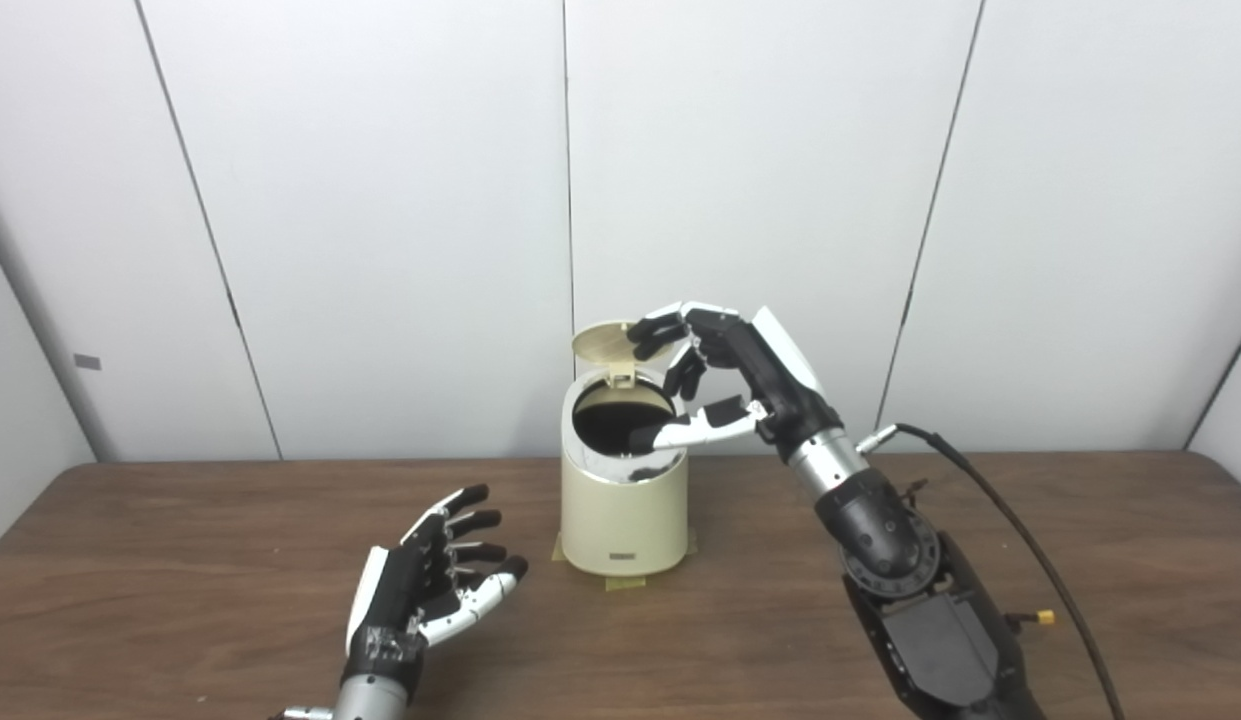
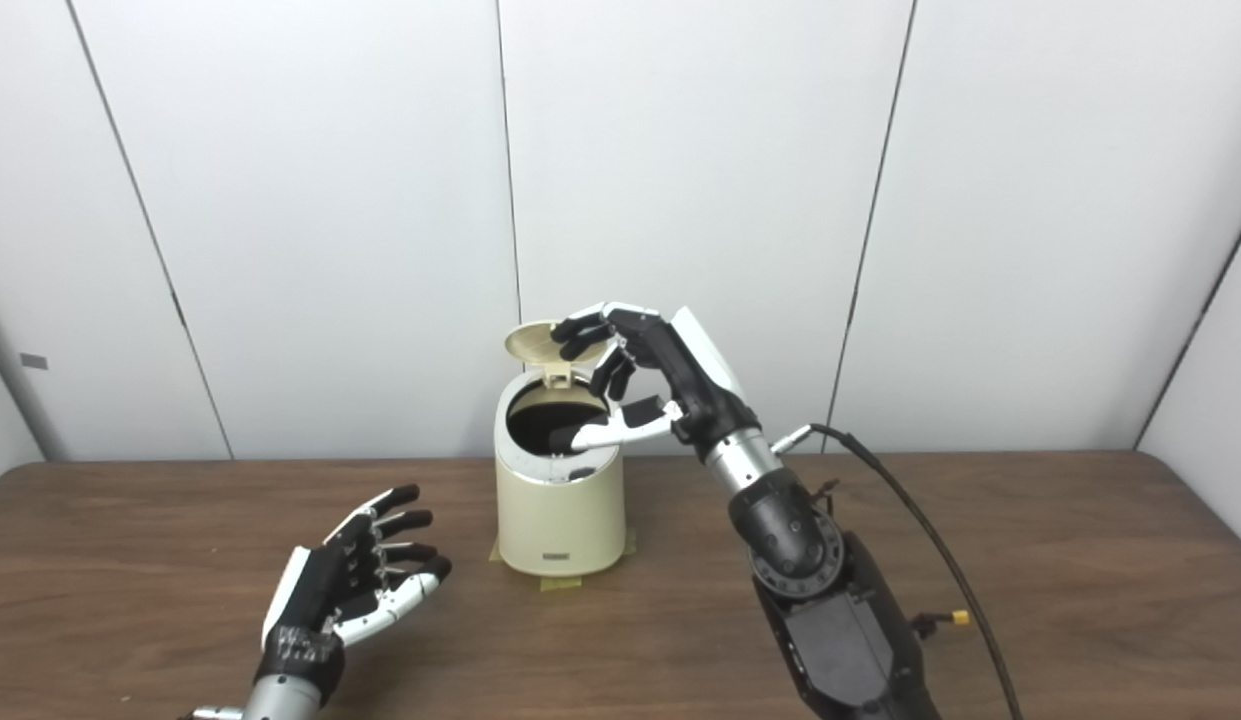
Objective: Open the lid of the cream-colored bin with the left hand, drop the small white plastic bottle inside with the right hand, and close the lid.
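The cream-colored bin (image 1: 623,510) stands upright on the wooden table (image 1: 180,560), near its back middle. Its round lid (image 1: 605,343) is swung up at the back and the dark opening (image 1: 620,417) shows. My right hand (image 1: 720,375) hovers over the opening, fingers spread and curled, fingertips by the lid's edge; it holds nothing I can see. My left hand (image 1: 430,585) is held open above the table, left of and in front of the bin. No white bottle is visible.
A black cable (image 1: 1020,540) runs from my right wrist down to the table's right side. Tape strips (image 1: 625,581) mark the bin's base. White wall panels stand behind the table.
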Robot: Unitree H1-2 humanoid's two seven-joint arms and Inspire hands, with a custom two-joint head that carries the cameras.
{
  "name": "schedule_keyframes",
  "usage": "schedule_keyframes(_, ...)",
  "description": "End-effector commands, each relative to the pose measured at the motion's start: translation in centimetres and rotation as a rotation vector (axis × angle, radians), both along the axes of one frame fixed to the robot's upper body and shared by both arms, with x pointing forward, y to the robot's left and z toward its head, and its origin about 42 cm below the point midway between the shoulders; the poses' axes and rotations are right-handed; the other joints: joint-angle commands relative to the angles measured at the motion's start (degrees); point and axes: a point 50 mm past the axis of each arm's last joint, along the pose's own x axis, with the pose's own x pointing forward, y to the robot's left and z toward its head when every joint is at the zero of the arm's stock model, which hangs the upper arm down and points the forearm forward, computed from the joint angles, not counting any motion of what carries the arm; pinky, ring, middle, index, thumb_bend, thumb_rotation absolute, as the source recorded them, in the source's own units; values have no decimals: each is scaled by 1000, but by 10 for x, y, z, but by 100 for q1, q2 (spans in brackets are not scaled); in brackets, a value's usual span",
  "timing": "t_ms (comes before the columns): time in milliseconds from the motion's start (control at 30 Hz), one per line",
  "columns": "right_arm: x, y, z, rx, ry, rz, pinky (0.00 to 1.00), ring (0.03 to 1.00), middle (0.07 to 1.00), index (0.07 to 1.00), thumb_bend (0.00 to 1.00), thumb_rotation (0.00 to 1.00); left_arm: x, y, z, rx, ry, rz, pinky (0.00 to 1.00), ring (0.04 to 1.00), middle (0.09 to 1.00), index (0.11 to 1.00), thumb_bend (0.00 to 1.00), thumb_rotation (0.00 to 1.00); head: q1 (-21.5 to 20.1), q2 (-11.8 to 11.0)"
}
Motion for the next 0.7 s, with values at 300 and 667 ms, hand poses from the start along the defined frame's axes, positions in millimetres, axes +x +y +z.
schedule_keyframes(300, -30, -59, -28, 155, 1, -95, 358, 448, 491, 631, 564, 0, 8, 1, 27, 3, -99, -23, 523, 643, 753, 828, 587, 41, 62, 46)
schedule_keyframes(667, -55, -72, -108, 352, 246, -76, 613, 692, 798, 807, 891, 320, 8, 4, 30, 44, -179, -59, 695, 771, 822, 836, 728, 285, 232, 71)
